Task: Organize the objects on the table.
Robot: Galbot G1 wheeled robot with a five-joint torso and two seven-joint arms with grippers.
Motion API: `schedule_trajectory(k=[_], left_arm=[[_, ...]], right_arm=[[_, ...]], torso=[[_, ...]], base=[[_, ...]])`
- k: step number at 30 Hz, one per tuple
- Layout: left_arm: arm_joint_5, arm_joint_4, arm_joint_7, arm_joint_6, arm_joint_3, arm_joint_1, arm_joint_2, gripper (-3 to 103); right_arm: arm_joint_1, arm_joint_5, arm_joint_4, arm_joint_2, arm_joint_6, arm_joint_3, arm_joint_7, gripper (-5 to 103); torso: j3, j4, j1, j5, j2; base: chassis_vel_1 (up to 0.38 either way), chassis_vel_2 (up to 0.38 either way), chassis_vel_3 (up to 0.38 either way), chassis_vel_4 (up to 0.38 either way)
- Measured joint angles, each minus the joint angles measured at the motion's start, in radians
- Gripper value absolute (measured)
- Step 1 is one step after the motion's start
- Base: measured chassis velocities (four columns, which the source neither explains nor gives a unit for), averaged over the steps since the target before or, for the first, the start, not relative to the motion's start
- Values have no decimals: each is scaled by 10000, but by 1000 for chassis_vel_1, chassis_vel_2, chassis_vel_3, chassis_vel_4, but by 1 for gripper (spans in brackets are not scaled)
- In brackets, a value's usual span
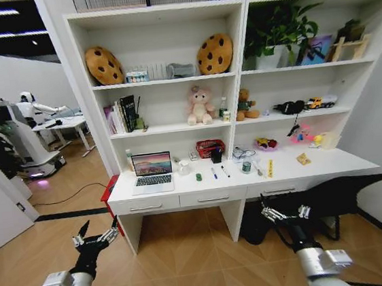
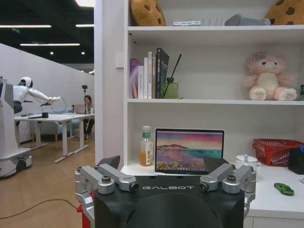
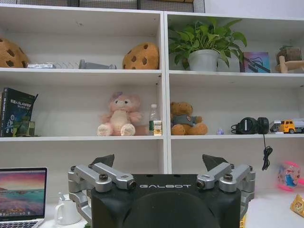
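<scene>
One open laptop (image 1: 152,172) sits at the white desk's (image 1: 317,168) left end; one white mug (image 1: 184,167) just right of it. Two pincers, left (image 1: 96,238) and right (image 1: 284,213), hover before the desk, spread open, empty.

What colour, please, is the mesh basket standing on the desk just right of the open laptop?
Red: the small mesh basket shows best in the left wrist view.

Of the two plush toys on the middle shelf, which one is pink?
The pink plush is the left one, sitting left of the shelf divider beside a small bottle. The other plush, right of the divider, is brown.
</scene>
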Motion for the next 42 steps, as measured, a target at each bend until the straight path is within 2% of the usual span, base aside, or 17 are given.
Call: schedule_trajectory(k=[5,30,42], left_arm=[[104,22,29,-9,31,45,-195,99],[297,0,161,-178,39,321,-194,99],[315,8,181,-173,36,303,-126,99]], right_arm=[[-30,41,-7,6,-7,-4,-7,100],[-95,146,-82,56,118,30,-88,100],[-69,180,-82,-8,160,-2,-130,100]], torso=[[0,-1,0,0,0],[-2,-2,-1,-1,2],[1,0,0,0,0]], base=[[0,0,0,0],[-4,3,6,-6],[-128,143,130,-137]])
